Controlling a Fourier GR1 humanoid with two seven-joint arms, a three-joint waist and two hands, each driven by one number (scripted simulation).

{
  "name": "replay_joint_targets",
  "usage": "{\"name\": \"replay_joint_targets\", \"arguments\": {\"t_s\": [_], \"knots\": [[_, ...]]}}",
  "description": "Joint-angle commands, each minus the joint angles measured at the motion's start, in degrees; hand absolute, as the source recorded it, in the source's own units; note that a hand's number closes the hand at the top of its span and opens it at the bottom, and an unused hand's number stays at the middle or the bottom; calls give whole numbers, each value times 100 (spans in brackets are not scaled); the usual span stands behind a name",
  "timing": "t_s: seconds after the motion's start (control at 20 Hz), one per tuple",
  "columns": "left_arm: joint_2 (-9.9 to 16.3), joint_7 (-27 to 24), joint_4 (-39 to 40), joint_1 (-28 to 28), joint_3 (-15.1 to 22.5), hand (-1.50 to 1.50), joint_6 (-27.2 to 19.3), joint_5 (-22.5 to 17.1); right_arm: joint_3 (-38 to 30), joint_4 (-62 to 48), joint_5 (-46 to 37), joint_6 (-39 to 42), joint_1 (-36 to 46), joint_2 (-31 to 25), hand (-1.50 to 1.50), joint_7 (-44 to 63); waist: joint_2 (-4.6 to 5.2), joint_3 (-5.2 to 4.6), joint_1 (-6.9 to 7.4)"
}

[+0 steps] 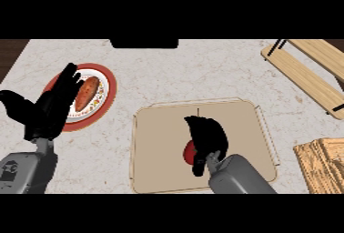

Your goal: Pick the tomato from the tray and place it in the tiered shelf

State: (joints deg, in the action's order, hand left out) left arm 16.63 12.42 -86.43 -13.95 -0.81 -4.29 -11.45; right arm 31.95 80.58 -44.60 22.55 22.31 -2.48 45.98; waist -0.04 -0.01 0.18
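While curled round tomato (pixel 189 152), right hand (pixel 207 136) mid-tray (pixel 154 150).

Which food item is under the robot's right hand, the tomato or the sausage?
The red tomato on the tray; the right hand curls over it. The sausage lies on the plate.

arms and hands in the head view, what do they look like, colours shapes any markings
Both forearms are grey, smooth and blocky, with no cables or sleeves showing. Each ends in an all-black hand with fingers and a thumb: the left hand and the right hand. The left forearm bears a small dark mark near its lower end.
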Motion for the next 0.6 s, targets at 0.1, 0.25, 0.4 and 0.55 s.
{"name": "replay_joint_targets", "arguments": {"t_s": [0.1,0.25,0.4,0.55], "knots": [[-17,234,36,-251,-138,0,61,140,-44,-134,-181,137,-371,-40,150,-473,3,2,-21],[-187,182,-225,51,-28,0,26,195,69,-787,-706,-381,83,-65,150,-1160,6,3,17],[-49,182,-398,243,-218,0,220,149,162,-257,-959,-655,-426,-174,150,-1334,-2,2,-5],[-104,97,300,-309,-309,0,157,324,41,-445,-1173,-681,-36,234,150,-1202,4,2,-22]]}}
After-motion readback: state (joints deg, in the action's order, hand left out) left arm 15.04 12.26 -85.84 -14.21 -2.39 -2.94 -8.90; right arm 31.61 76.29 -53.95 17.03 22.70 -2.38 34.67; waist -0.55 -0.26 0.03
